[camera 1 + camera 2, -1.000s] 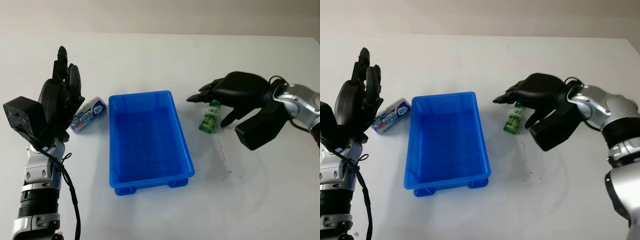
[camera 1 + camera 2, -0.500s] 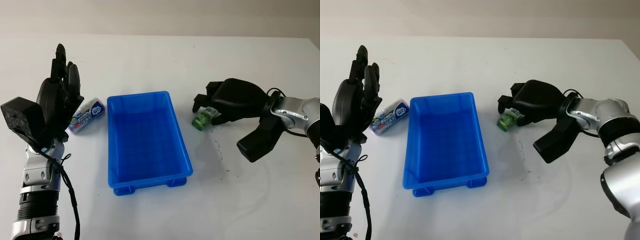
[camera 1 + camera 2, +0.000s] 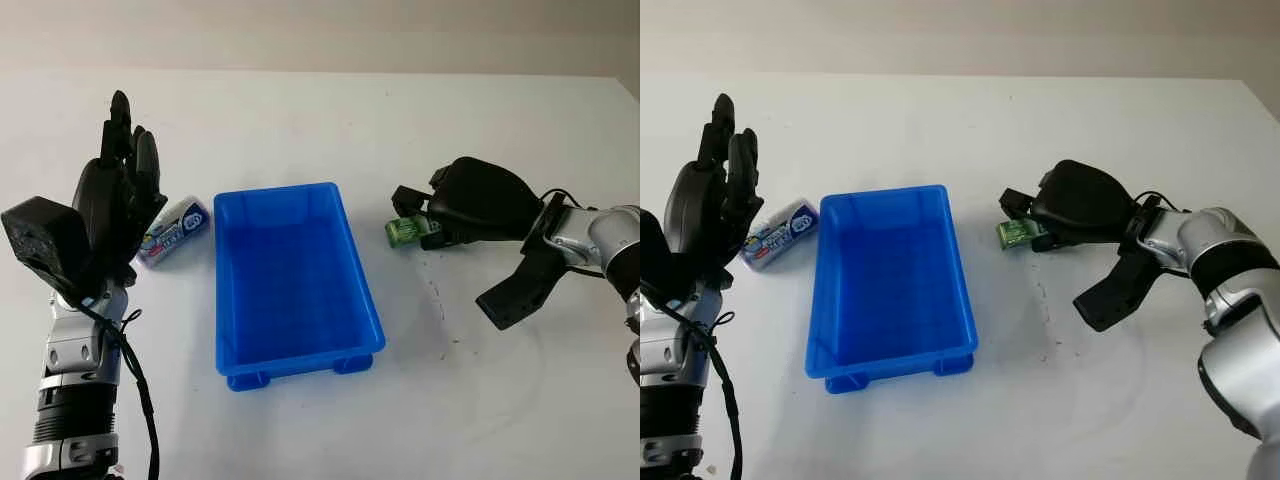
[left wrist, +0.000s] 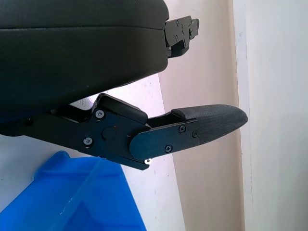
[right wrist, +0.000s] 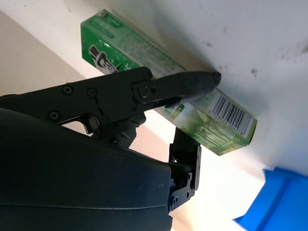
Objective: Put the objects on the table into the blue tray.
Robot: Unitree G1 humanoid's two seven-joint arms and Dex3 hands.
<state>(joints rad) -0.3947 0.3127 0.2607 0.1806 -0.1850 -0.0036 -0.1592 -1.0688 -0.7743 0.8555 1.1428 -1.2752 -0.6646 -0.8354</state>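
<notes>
Now, near to far:
Left hand: my left hand [image 3: 115,205] stands raised at the left of the frame, holding nothing, parked beside the tray.
Blue tray: the blue tray [image 3: 362,290] sits at centre on the white counter [image 3: 300,110], with nothing inside it that I can see.
Right hand: my right hand [image 3: 470,200] is at the right of centre, its fingers [image 5: 187,84] closed around the green carton [image 3: 404,231]; one finger presses across the carton's printed face.
Green carton: it lies on its side, just right of the tray's far right corner, apart from the rim.
Gum pack: a blue-and-white gum pack [image 3: 175,229] lies at the left, between my left hand and the tray, untouched.
Step in hand: I judge I'm securing the carton for pickup.
Next move: lift it, carry it left over the rim, then release.
</notes>
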